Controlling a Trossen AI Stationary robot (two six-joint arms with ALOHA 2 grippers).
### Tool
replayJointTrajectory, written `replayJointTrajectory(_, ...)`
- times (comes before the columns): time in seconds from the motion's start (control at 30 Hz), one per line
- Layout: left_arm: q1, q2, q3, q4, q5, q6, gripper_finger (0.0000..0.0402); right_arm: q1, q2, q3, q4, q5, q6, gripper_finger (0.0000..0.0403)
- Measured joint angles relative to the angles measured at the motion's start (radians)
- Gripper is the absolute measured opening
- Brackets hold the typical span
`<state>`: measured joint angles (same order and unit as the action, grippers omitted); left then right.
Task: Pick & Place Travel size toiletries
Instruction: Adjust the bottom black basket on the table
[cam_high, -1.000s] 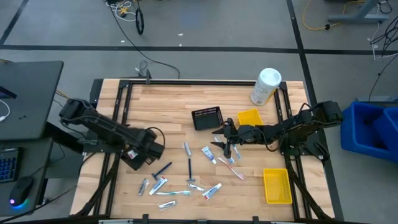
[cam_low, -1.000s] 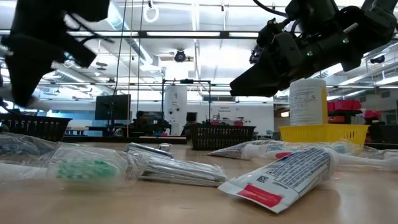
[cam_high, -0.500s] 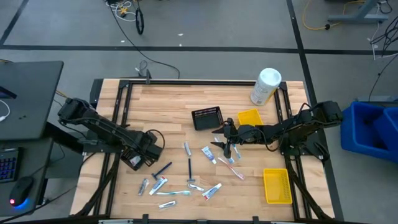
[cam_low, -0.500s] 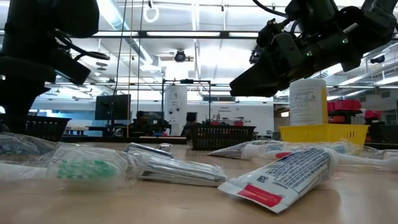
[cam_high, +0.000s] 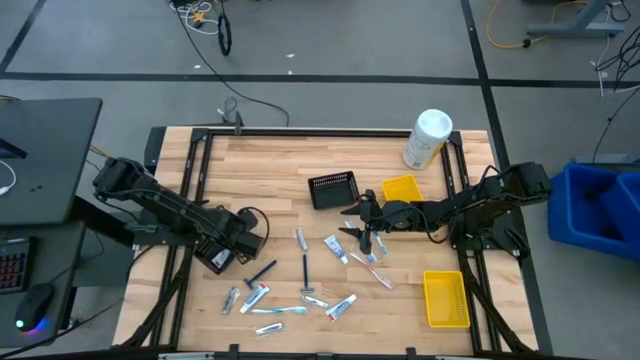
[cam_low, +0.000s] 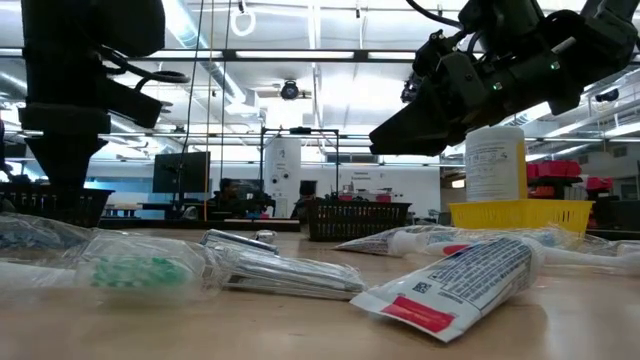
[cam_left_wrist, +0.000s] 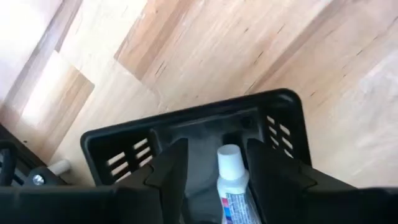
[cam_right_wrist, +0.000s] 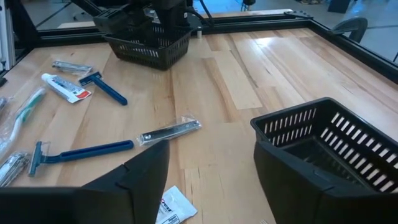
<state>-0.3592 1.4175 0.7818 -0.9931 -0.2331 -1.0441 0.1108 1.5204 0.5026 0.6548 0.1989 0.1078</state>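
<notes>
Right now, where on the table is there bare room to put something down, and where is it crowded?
Bare wood lies along the far edge, between the table's left rail and the white canister, and above the left basket. The near middle is crowded with tubes, razors and toothbrushes. The right gripper hangs beside the middle basket.

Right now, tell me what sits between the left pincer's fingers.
The left wrist view shows a white-capped toothpaste tube between the left pincer fingers, lying inside a black mesh basket.
</notes>
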Motion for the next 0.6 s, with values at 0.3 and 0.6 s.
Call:
replayJointTrajectory(0.3,0.059,0.007,-0.074,0.078,0.002,-0.022,0.0174,0.000,0.000,0.000,0.000,0.000,0.000,0.0234)
replayJointTrajectory(0.6,0.140,0.007,-0.133,0.171,-0.053,0.034,0.0174,0.000,0.000,0.000,0.000,0.000,0.000,0.0254)
